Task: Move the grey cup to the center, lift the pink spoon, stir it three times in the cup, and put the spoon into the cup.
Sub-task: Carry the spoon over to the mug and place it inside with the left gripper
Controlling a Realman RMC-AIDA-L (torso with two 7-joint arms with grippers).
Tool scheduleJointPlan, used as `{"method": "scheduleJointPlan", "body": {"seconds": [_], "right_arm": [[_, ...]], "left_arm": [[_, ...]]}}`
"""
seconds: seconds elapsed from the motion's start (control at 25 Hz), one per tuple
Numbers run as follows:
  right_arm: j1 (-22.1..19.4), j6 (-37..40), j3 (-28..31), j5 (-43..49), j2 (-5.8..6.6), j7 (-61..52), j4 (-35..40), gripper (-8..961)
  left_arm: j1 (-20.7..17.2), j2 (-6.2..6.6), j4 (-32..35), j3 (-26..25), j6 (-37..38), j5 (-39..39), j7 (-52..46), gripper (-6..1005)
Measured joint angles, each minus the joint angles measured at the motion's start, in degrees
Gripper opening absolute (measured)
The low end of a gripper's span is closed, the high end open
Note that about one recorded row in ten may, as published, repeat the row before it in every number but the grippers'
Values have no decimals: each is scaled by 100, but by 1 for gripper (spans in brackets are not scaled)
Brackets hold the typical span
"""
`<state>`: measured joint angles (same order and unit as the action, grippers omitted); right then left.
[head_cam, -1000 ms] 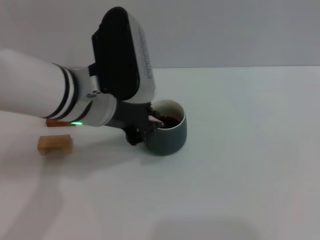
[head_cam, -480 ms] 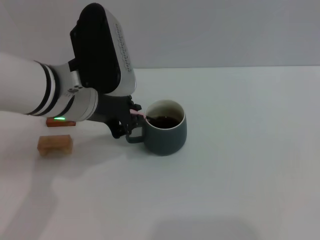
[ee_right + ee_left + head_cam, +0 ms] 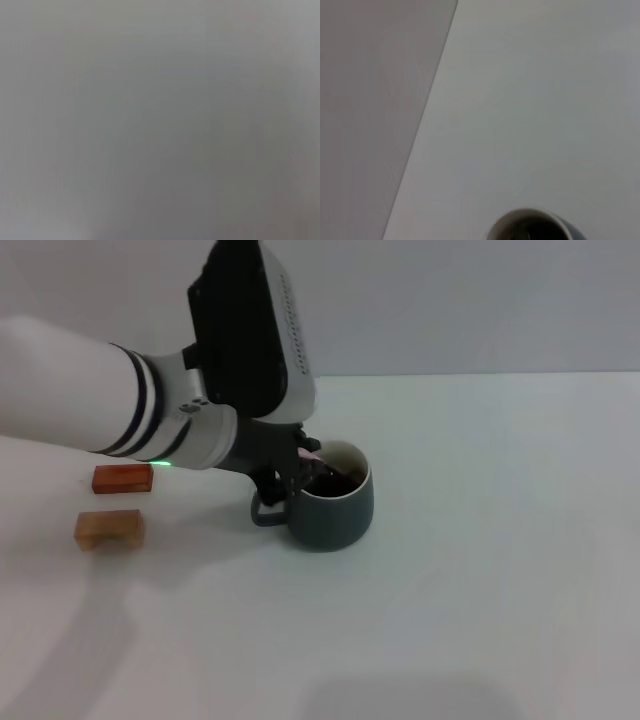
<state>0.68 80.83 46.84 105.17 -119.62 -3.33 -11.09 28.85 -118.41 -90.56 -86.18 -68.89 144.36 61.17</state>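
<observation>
The grey cup [image 3: 338, 508] stands on the white table near the middle, its handle pointing left, with dark liquid inside. Its rim also shows in the left wrist view [image 3: 527, 224]. My left gripper [image 3: 296, 472] is at the cup's left rim, just above the handle, shut on the pink spoon [image 3: 310, 452]. Only a small pink bit of the handle shows by the fingers. The spoon's bowl is hidden behind the gripper and the cup wall. My right gripper is out of view.
A reddish-brown block [image 3: 123, 478] and a tan block [image 3: 109, 528] lie on the table to the left, below my left forearm. The white tabletop [image 3: 480, 570] spreads to the right and front of the cup.
My left gripper with the spoon moved a little left at the cup's rim, then back right. The cup has stayed in place.
</observation>
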Motion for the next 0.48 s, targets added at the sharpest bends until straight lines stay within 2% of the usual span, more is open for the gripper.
{"method": "scheduleJointPlan", "body": {"seconds": [0.2, 0.48], "right_arm": [[9, -12, 0, -1, 0, 0, 6, -1], [11, -5, 0, 19, 5, -1, -15, -2]], "left_arm": [[-50, -6, -50, 168, 3, -66, -3, 145], [-411, 25, -413, 116, -197, -15, -12, 144]]}}
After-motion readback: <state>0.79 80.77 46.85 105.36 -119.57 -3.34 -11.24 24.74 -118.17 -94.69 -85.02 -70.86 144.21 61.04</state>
